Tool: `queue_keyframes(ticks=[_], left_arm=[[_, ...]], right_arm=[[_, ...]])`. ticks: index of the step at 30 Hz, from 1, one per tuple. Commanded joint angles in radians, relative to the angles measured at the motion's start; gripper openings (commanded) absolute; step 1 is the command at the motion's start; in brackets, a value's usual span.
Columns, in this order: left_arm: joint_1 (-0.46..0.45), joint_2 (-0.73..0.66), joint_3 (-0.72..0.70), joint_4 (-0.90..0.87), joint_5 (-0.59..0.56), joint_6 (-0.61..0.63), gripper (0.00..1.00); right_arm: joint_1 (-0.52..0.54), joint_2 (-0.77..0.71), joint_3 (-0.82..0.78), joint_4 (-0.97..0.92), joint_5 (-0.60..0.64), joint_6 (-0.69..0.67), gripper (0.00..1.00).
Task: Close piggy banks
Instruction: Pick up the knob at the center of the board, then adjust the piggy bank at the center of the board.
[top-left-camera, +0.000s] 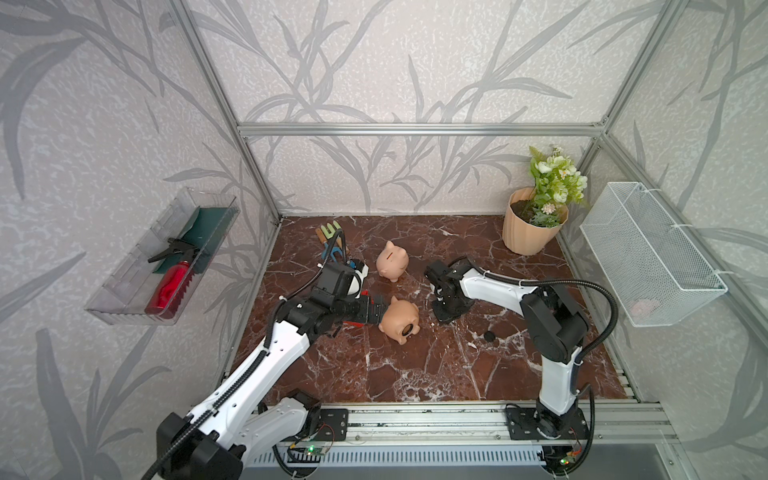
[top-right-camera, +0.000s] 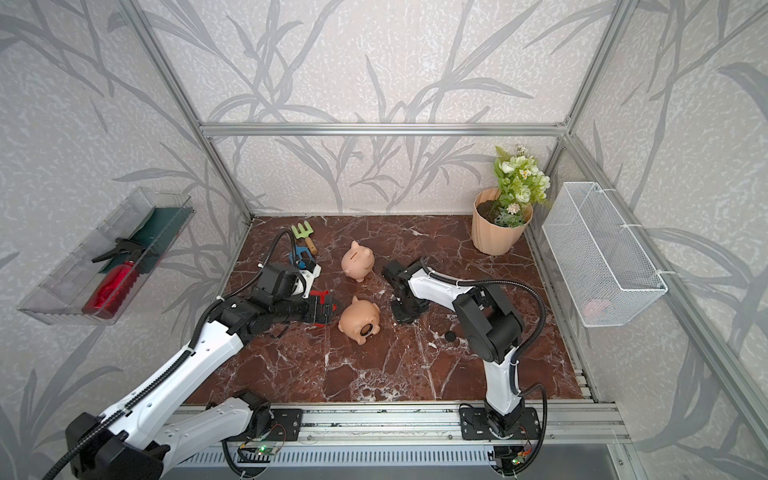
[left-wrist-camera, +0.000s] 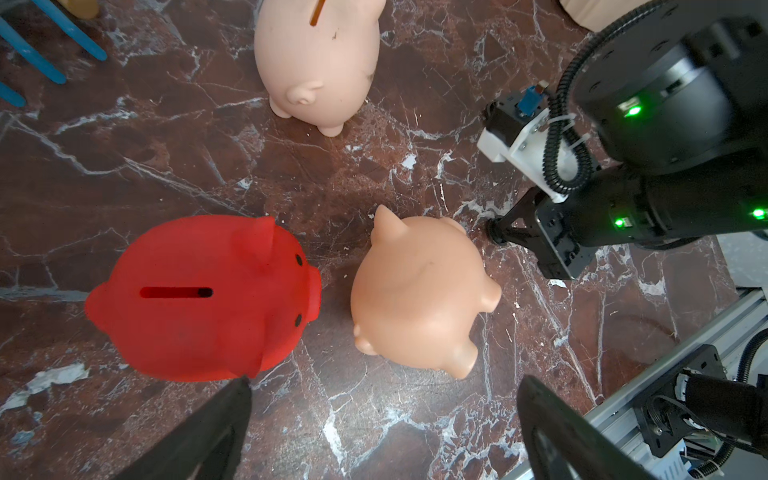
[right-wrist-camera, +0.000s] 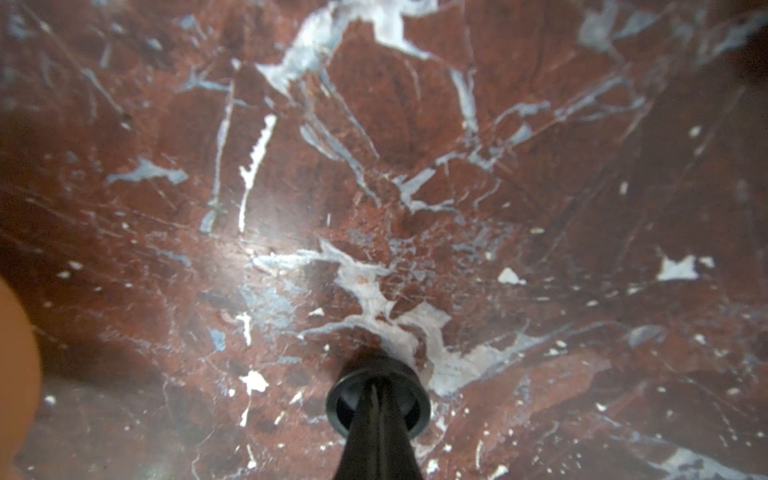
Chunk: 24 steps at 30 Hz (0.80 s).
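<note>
As for the left pincer (left-wrist-camera: 384, 382): gapes wide, grips nothing, hangs above the red piggy bank (left-wrist-camera: 199, 299) and the tipped piggy bank (left-wrist-camera: 419, 295). As for the right pincer (right-wrist-camera: 376, 384): pinches shut on a black plug (right-wrist-camera: 334, 401) down at the bench (right-wrist-camera: 374, 166), just beside the tipped piggy bank. Of the red piggy bank: stands upright, slot up, snout close to the tipped one. Of the tipped piggy bank: lies on its side mid-bench in both top views (top-left-camera: 400, 320) (top-right-camera: 359, 320), belly hole open. Of the rear piggy bank (top-left-camera: 392, 262): stands upright farther back, apart. Also on the bench: a second plug (top-left-camera: 490, 336), loose near the right arm.
</note>
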Motion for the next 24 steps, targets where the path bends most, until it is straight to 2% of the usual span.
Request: queue_keyframes(ticks=[1, 11, 18, 24], left_arm=[[-0.022, 0.039, 0.042, -0.008, 0.029, -0.015, 0.96], [-0.079, 0.172, 0.065, 0.039, 0.046, -0.009, 0.97], [-0.081, 0.235, 0.074, 0.086, 0.048, 0.004, 0.99], [-0.073, 0.290, 0.077, 0.130, 0.100, -0.007, 0.99]], right_arm=[[0.005, -0.125, 0.012, -0.021, -0.015, -0.018, 0.00], [0.004, -0.448, -0.125, 0.091, -0.111, -0.016, 0.00], [0.002, -0.716, -0.361, 0.328, -0.169, -0.010, 0.00], [-0.001, -0.929, -0.589, 0.563, -0.183, -0.016, 0.00]])
